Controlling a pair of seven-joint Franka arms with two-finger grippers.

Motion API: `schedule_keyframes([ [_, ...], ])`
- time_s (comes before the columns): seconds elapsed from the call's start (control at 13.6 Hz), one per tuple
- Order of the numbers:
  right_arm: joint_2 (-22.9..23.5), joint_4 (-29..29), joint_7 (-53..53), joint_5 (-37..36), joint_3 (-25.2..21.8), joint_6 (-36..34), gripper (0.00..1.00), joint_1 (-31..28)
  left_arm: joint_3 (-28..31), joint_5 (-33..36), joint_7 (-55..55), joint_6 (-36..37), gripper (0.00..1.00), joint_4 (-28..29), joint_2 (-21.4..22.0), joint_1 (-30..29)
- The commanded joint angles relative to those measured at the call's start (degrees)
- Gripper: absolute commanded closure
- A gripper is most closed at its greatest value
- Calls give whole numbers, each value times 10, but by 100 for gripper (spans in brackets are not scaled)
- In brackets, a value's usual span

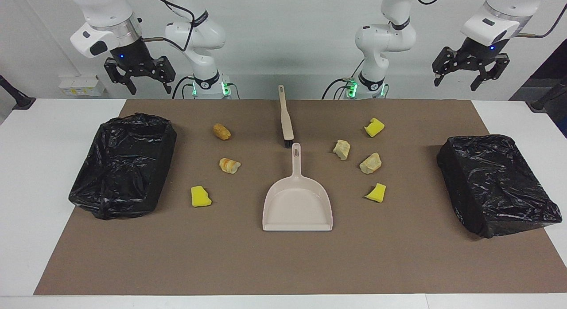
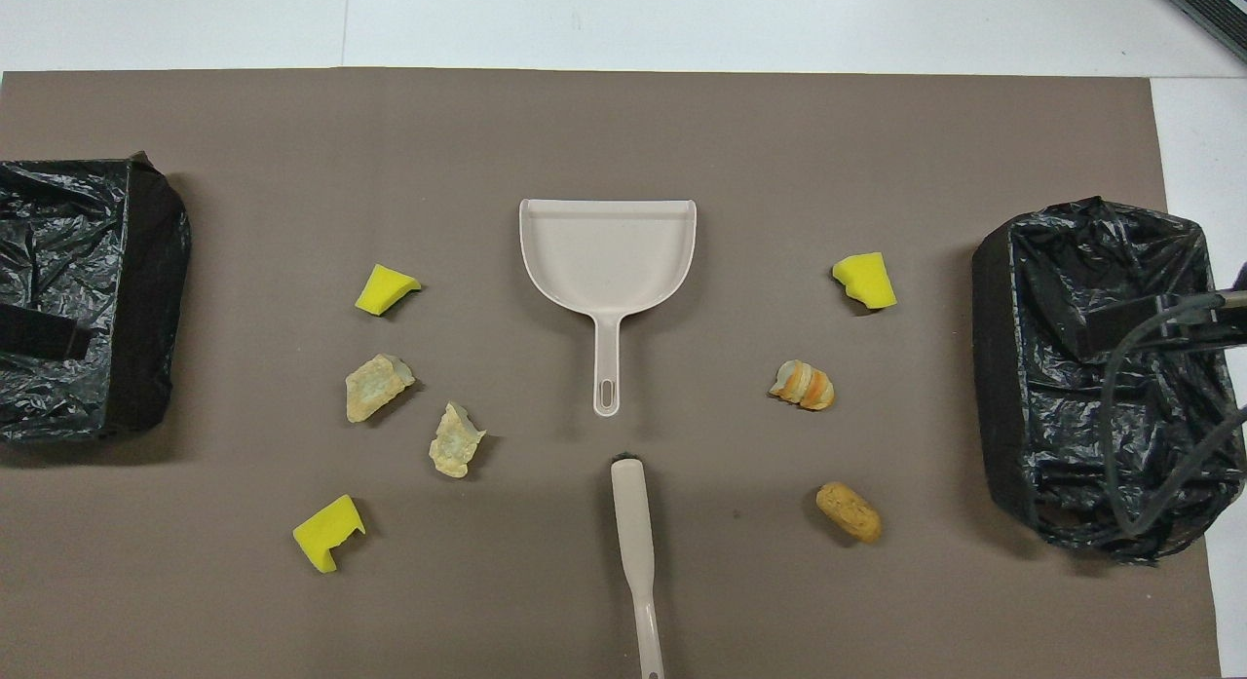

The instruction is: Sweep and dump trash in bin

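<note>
Nothing swept yet. Both arms waiting, raised over the two black-bagged bins: left gripper wide open and empty above the left arm's end, right gripper likewise open and empty above the right arm's end.

Seven scraps of trash lying loose on the brown mat. Toward the left arm's end: two yellow sponge chunks with two tan lumps between them. Toward the right arm's end: a bread roll, a sliced piece farther out, a third sponge chunk farthest.

Brush flat in the middle, handle toward the robots, bristles just short of the dustpan handle. Dustpan mouth facing away from the robots.

Probably best: take the brush by its thin handle with one gripper and the dustpan handle with the other. Grip low and square, since both handles look slim and slippery. Turn the pan mouth toward one cluster, keep its lip pressed on the mat, and sweep in short strokes, because the sponges look light enough to bounce. Then tip into the nearest bin or.
</note>
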State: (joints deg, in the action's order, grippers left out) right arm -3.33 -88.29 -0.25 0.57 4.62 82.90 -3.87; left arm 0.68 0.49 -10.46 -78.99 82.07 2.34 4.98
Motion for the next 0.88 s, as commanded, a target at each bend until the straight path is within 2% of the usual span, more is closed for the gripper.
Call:
schedule_keyframes([
  [0.0, 1, 4, -10, 11, 2, -11, 0, -3, 5, 4, -3, -7, 0, 6, 7, 0],
  [0.37, -13, -19, -14, 10, 2, 2, 0, -3, 11, 7, -5, -9, 0, 3, 4, -8],
  [0.66, -37, -57, -86, 12, 3, 2, 0, -1, 8, 6, 0, -9, 0, 7, 7, -5],
  [0.81, -32, -67, -87, 30, 4, 30, 0, 13, 6, 6, 0, -8, 0, 8, 8, -2],
])
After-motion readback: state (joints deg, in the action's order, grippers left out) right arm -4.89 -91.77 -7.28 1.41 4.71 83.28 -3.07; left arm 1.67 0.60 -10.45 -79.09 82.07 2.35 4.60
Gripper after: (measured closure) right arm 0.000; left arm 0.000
